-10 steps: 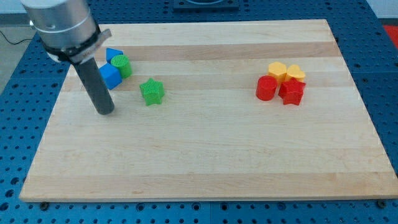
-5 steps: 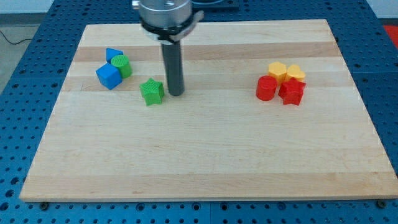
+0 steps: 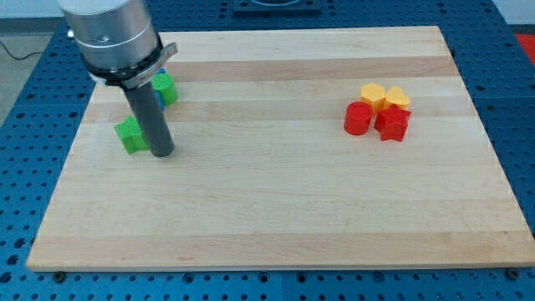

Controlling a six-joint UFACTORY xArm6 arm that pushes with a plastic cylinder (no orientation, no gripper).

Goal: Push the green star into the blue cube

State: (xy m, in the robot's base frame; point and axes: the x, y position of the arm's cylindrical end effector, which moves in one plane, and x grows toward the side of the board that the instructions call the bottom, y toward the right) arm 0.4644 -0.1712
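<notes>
The green star (image 3: 130, 135) lies near the board's left edge, partly hidden behind my rod. My tip (image 3: 161, 152) rests on the board just to the star's right, touching or nearly touching it. The blue cube is almost fully hidden behind the rod and arm; only a sliver of blue (image 3: 158, 94) shows above the star, next to the green cylinder (image 3: 165, 87). I cannot tell whether the star touches the cube.
A cluster of two yellow blocks (image 3: 374, 94) (image 3: 398, 99) and two red blocks (image 3: 358, 119) (image 3: 392, 124) sits at the view's right. The wooden board (image 3: 276, 209) lies on a blue perforated table.
My tip moved left from the star's right side, and the green star slid left and slightly down with it. The arm now hides the blue cube and the other blue block.
</notes>
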